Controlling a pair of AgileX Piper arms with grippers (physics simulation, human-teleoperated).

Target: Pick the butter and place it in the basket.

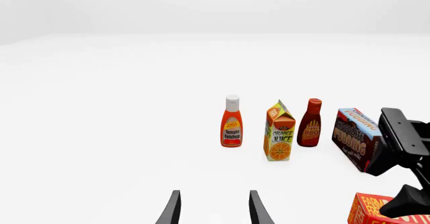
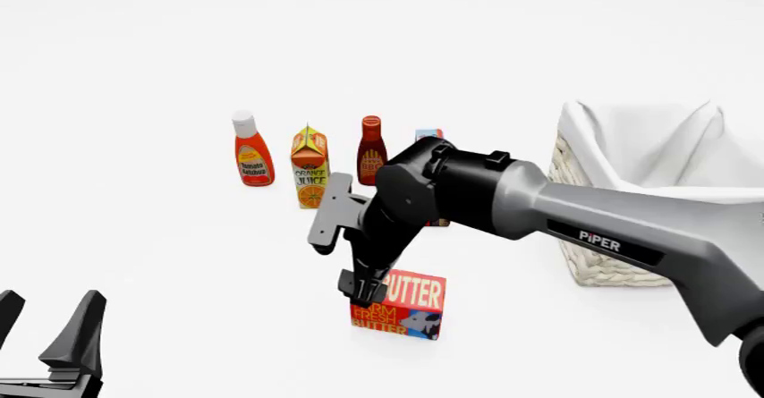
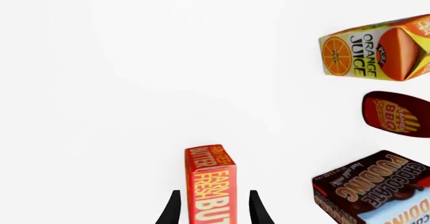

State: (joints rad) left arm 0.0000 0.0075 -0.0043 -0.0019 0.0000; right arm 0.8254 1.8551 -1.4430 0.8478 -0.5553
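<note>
The butter (image 2: 403, 306) stands on edge on the white table (image 2: 156, 264), and the right gripper (image 3: 213, 206) comes down over it from above. In the right wrist view the narrow red-orange box sits between the two dark fingers, one on each side with slim gaps visible; whether the pads touch the cardboard cannot be told.

The left gripper (image 2: 54, 335) hangs well apart from the butter, its black tapered fingers spread with nothing between them.

The butter is a flat-sided printed carton with yellow lettering. The basket (image 2: 621, 161), woven cream wicker lined with rumpled white cloth, stands near the butter, beyond the grey arm.

Past the butter stands a row: a ketchup bottle (image 2: 250, 150), a gabled orange juice carton (image 2: 310, 167), a BBQ sauce bottle (image 2: 372, 150) and a pudding box (image 1: 359, 138).
</note>
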